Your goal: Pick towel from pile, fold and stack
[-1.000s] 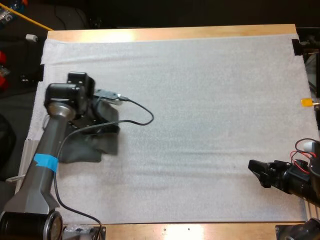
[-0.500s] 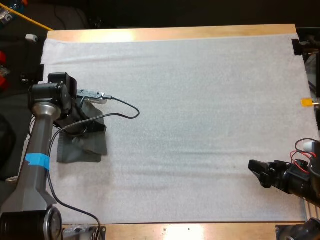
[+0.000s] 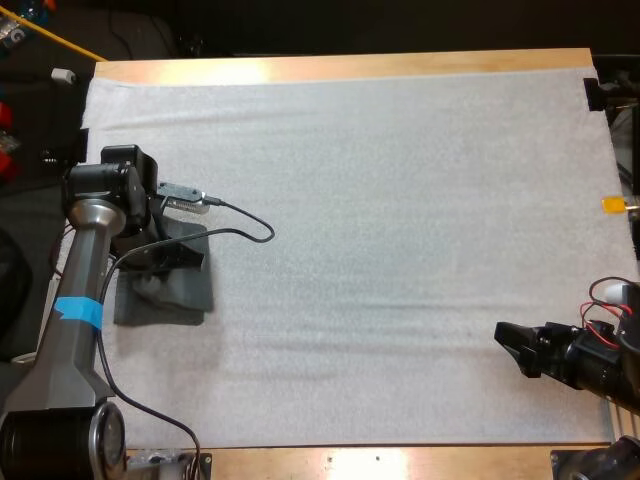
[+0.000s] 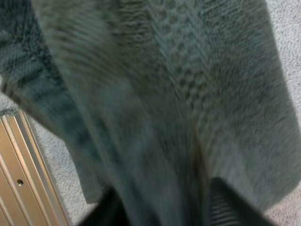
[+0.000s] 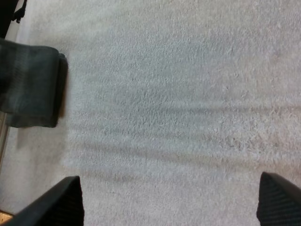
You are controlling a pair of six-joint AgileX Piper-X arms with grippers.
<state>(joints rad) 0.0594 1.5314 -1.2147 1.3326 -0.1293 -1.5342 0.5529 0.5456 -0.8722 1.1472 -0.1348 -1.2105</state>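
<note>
Grips the dark grey-green terry towel (image 3: pixel 172 296) with the left gripper (image 4: pixel 164 203) at the left edge of the white mat (image 3: pixel 400 200). Holds the right gripper (image 3: pixel 512 348) open and empty near the mat's right edge. Risks undoing the fold on release through snagged cloth.

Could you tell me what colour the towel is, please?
The towel is dark grey-green, clearest in the left wrist view.

grey-green towel (image 4: pixel 188 94) between the jaws
</note>
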